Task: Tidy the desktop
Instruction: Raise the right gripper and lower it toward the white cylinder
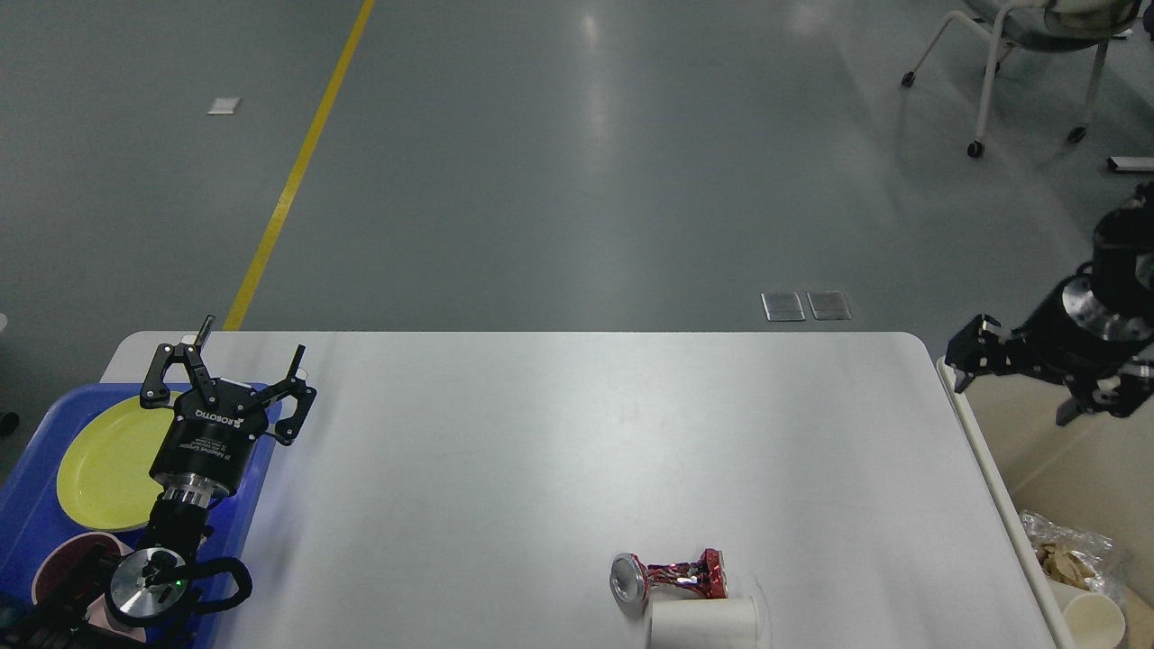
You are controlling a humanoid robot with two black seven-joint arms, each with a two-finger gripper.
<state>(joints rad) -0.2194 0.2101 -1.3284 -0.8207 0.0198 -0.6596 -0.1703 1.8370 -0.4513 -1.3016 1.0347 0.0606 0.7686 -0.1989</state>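
Observation:
The white desktop carries a crushed red can and a white paper cup lying on its side, both at the front edge, right of centre. My left gripper is open and empty, held over the desktop's left end beside the blue tray. My right gripper is open and empty, raised above the beige bin's far left corner, well away from the can and cup.
The blue tray holds a yellow-green plate and a maroon bowl. The beige bin at the right holds a crumpled wrapper and a paper cup. A wheeled chair stands on the floor at the far right.

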